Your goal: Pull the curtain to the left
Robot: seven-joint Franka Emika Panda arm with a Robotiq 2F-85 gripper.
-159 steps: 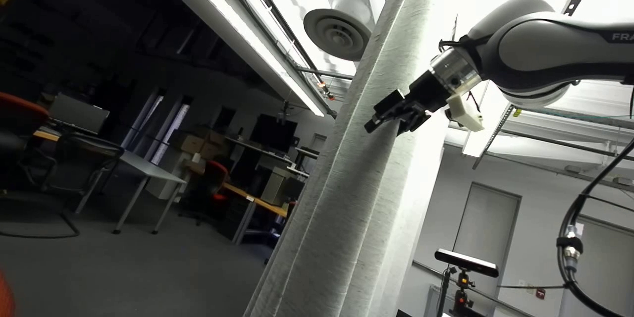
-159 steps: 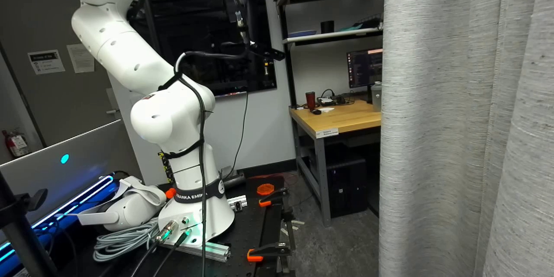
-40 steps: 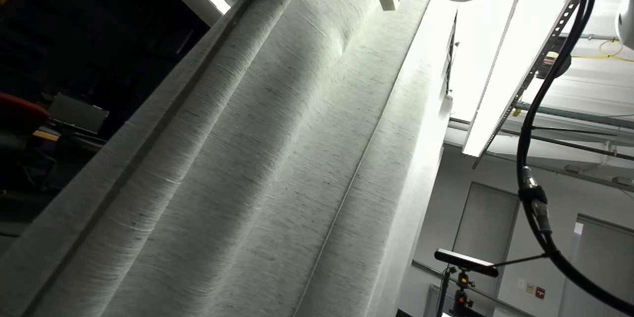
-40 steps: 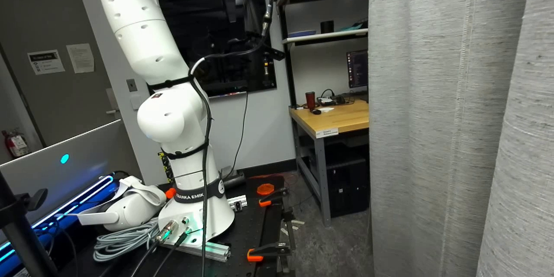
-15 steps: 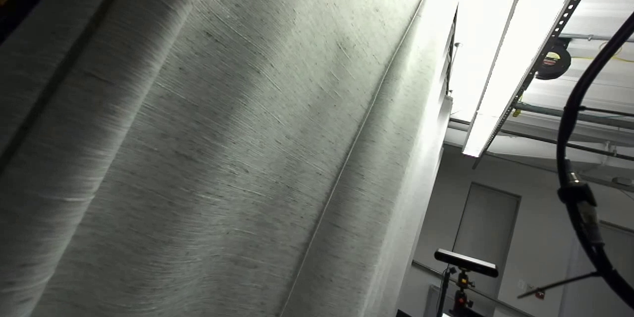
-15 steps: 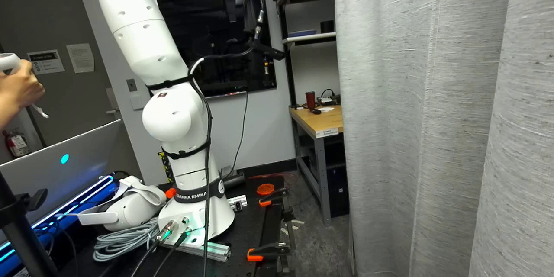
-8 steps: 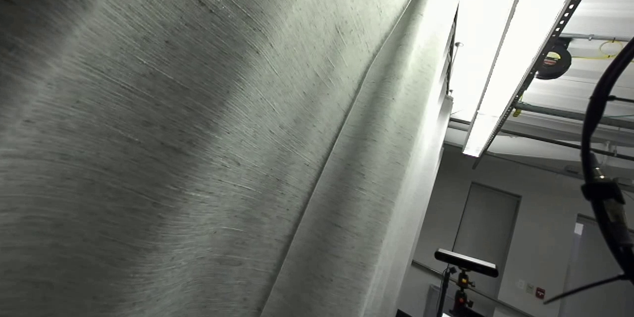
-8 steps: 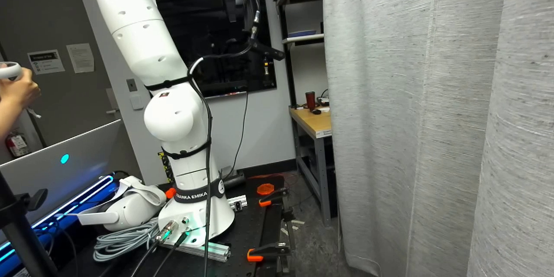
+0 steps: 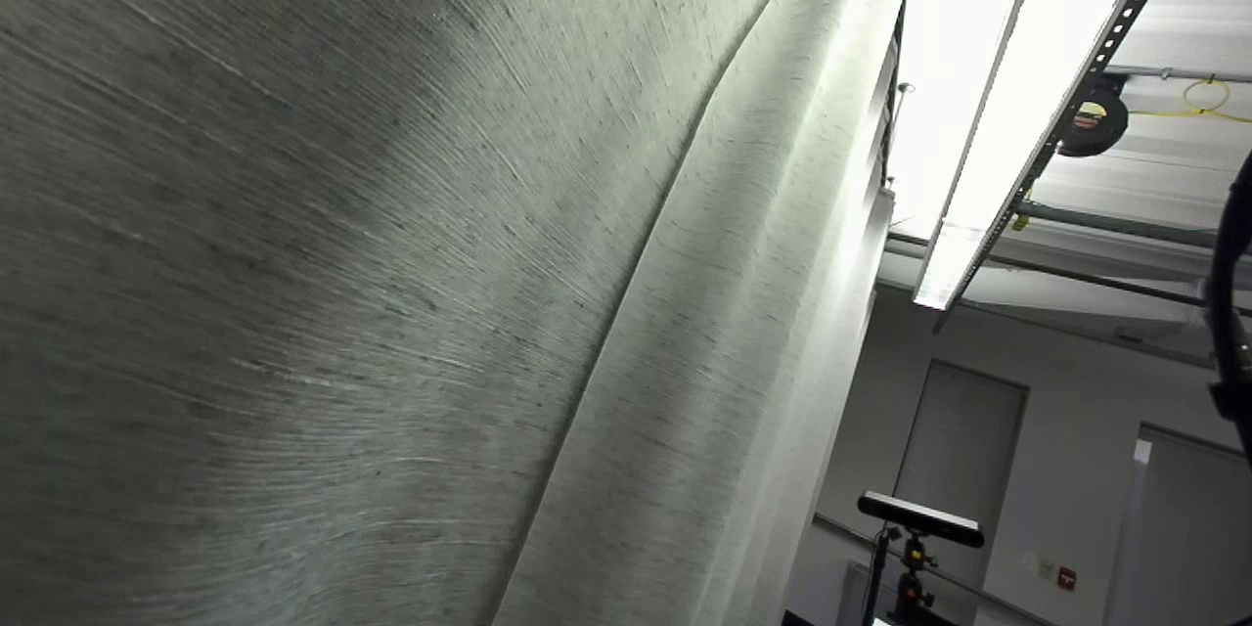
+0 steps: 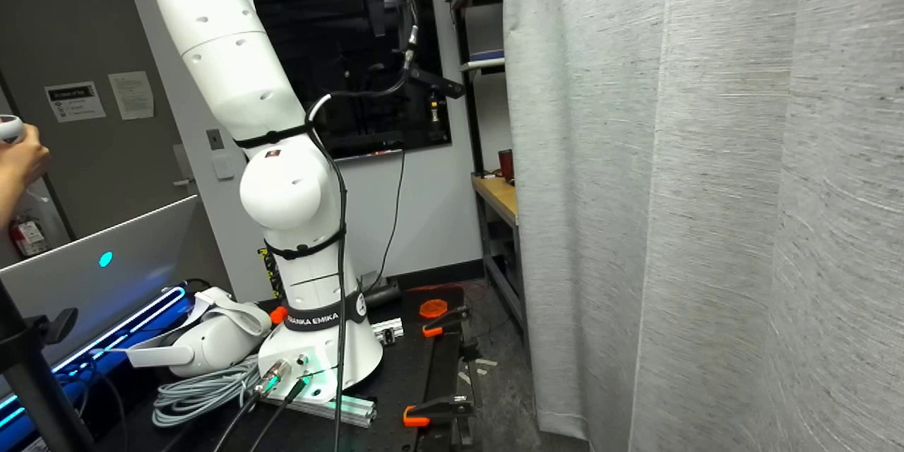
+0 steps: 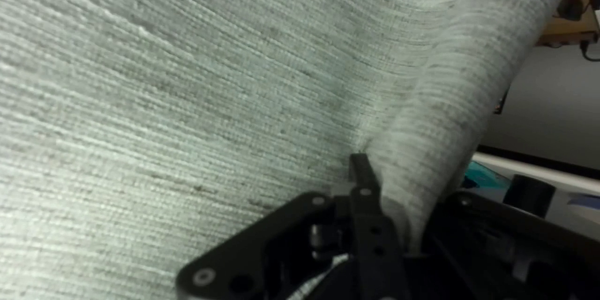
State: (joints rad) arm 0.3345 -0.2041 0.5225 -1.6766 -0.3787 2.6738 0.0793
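Note:
The curtain (image 11: 201, 103), pale grey-white woven fabric, fills most of the wrist view. A fold of it runs down into my gripper (image 11: 405, 197), whose black fingers stand on either side of the cloth, shut on it. The fold partly hides the right-hand finger. In an exterior view the curtain (image 9: 411, 333) spreads over the left and middle of the picture with long slanting folds. In an exterior view it hangs down the right side, the curtain (image 10: 607, 191) covering part of the desk and shelves. My gripper is not clearly visible in either exterior view.
The white arm (image 10: 286, 191) stands on a black work surface (image 10: 417, 360) with orange-handled clamps (image 10: 438, 409). A headset (image 10: 219, 339) and laptop (image 10: 120, 261) sit beside it. A desk (image 10: 496, 194) stands behind the curtain. A tripod camera (image 9: 919, 518) and a cable (image 9: 1230, 313) show at right.
The curtain's free edge has moved steadily left, covering more of the desk and shelves and the dark room. The gripper, visible at the curtain in the earliest frames, has left that exterior view.

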